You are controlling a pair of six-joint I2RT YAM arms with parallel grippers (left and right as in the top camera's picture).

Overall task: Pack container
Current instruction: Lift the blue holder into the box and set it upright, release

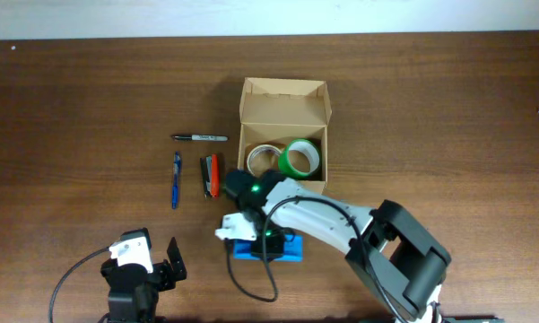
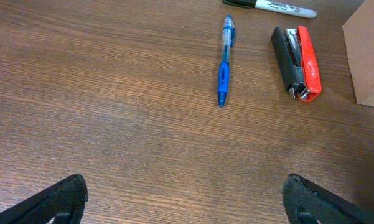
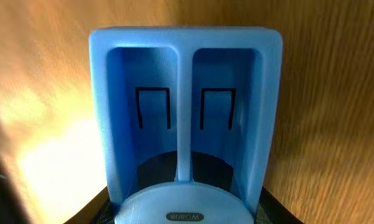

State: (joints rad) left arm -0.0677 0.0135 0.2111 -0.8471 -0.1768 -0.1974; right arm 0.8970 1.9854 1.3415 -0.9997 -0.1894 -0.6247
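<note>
Right wrist view: the dark fingers (image 3: pixel 94 211) of the right gripper (image 3: pixel 185 210) show only as slivers at the lower corners, one on each side of the blue plastic case (image 3: pixel 185 74) that fills the frame. They clamp it. Such a grip would suit a lift by the case's two sides.

Overhead, the case is held in the right gripper at lower centre, just below the container (image 1: pixel 282 106), whose flap lid stands open toward the top of the frame. A green tape roll (image 1: pixel 300 157) and a tan tape roll (image 1: pixel 264 159) cover most of its floor, so spare room is probably the main obstacle.

Left of the box lie a red-and-black stapler (image 1: pixel 211 175), a blue pen (image 1: pixel 176 179) and a black marker (image 1: pixel 199 138), none packed. The left gripper (image 2: pixel 187 205), fingers wide apart and holding nothing, sits at lower left.
</note>
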